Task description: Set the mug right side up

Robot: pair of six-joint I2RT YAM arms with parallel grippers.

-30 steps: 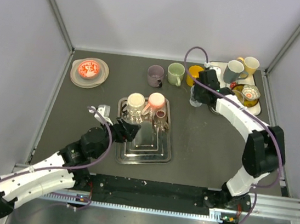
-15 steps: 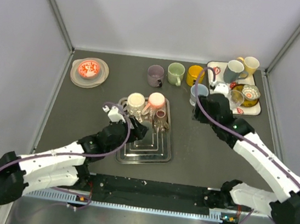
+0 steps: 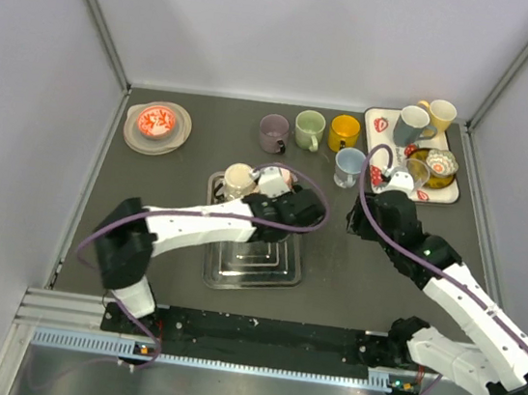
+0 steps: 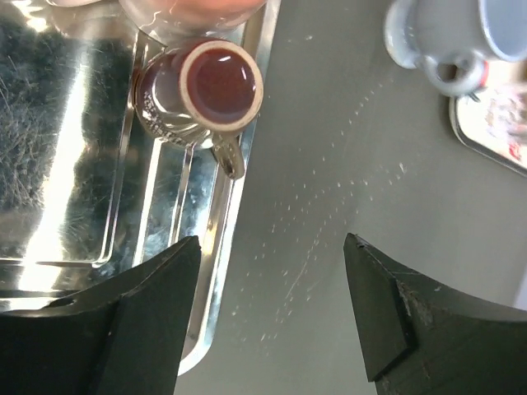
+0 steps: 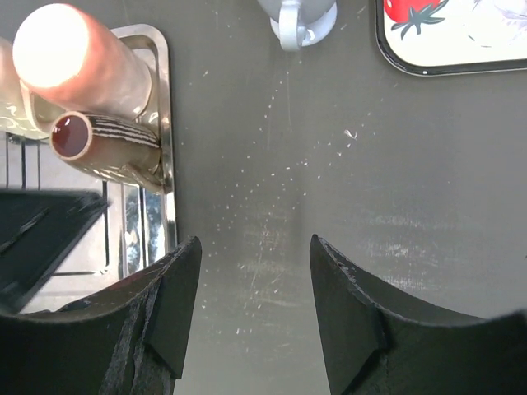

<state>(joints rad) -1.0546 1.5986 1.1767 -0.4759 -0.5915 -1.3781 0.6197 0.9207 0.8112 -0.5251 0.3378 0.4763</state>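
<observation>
Mug first: the small brown mug (image 4: 202, 95) looks base-up at the right edge of the metal tray (image 4: 66, 189), with its handle pointing back toward my left pincer (image 4: 272, 247). That pincer hangs over the tray's rim and the counter (image 4: 370, 164), jaws wide with nothing between them. The mug sits just ahead of the fingertips, untouched. A pink mug (image 5: 74, 58), also turned over, stands right beside the brown one on the tray. My right pincer (image 5: 255, 243) is over bare counter to the right of the tray, jaws apart and holding nothing. Ahead of it I see a pale blue mug (image 5: 300, 12) on the counter and the corner of a white tray (image 5: 461, 49) with a strawberry print.
</observation>
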